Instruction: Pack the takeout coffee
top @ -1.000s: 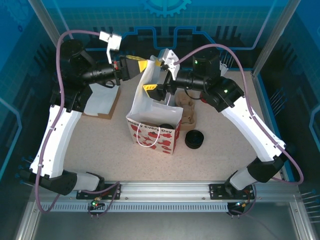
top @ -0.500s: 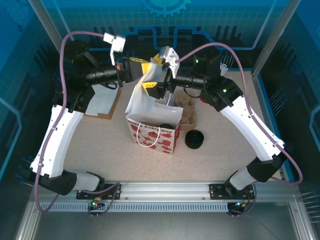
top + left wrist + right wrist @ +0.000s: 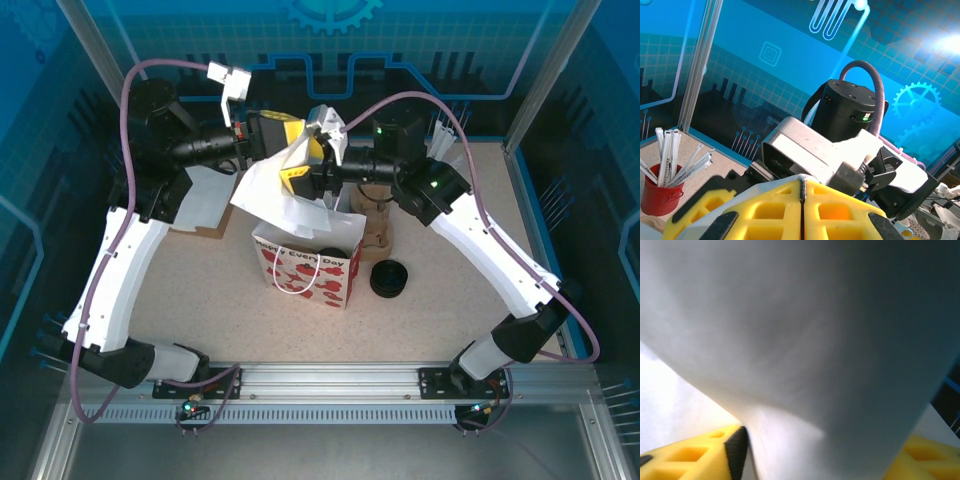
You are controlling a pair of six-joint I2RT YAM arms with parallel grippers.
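In the right wrist view the white wall of the paper bag is so near to the lens that it is one soft blur. The yellow fingers of the right hand are cut off by the lower edge.

In the left wrist view the left hand is also cut off below, and a red cup of white sticks is cut off at the left edge.

From the top, the wall of the takeout coffee is hidden behind the printed front of the bag. The cardboard carrier is partly behind the bag and the right arm. A white sheet on the tabletop lies partly under the left arm.
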